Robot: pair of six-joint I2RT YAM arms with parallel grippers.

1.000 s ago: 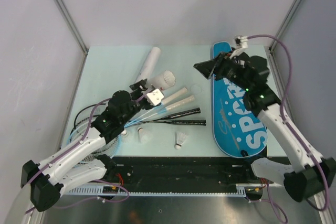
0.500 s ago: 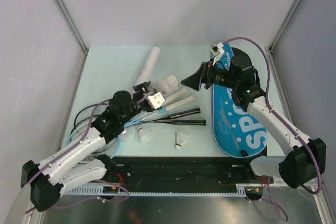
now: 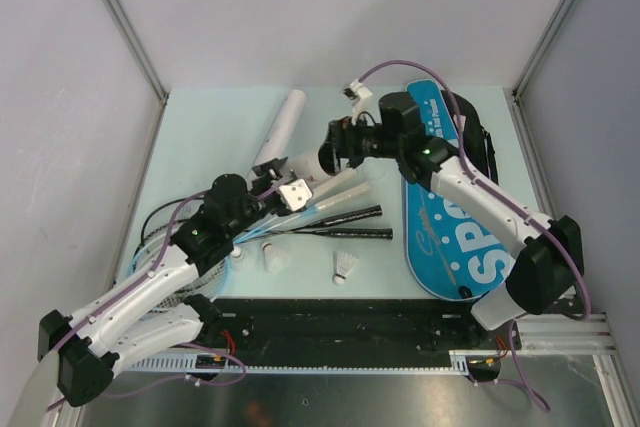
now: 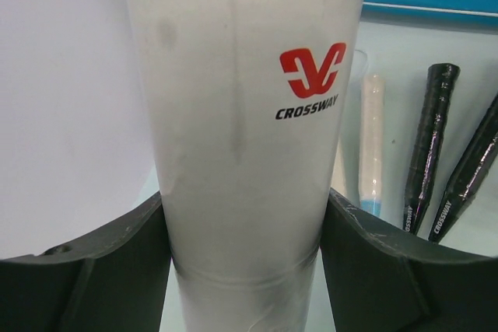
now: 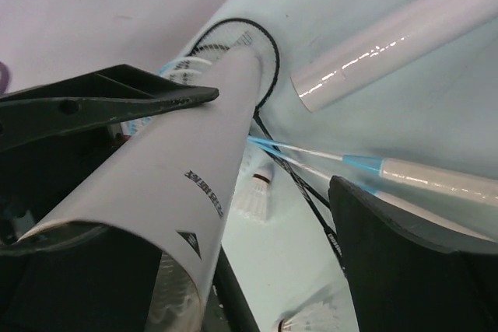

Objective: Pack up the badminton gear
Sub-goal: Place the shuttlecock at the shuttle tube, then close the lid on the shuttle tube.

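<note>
My left gripper (image 3: 283,185) (image 4: 245,207) is shut on a long white tube (image 3: 305,163) (image 4: 241,114) and holds it tilted above the table. My right gripper (image 3: 328,152) (image 5: 276,141) stands open around that tube's (image 5: 187,192) far open end. One finger lies along the tube and the other is well apart from it. A second white tube (image 3: 283,125) (image 5: 405,36) lies at the back. The rackets' white handles (image 3: 340,185) and black handles (image 3: 352,217) lie mid-table. Two shuttlecocks (image 3: 345,267) (image 3: 272,257) stand near the front. The blue SPORT bag (image 3: 465,217) lies on the right.
The racket heads (image 3: 160,232) lie under my left arm at the table's left side. A black rail (image 3: 350,322) runs along the near edge. Grey walls close in the table on the left, back and right.
My right arm swung left from over the bag to the raised tube's end, and its jaws opened wider. The left arm and its tube have moved only slightly.
</note>
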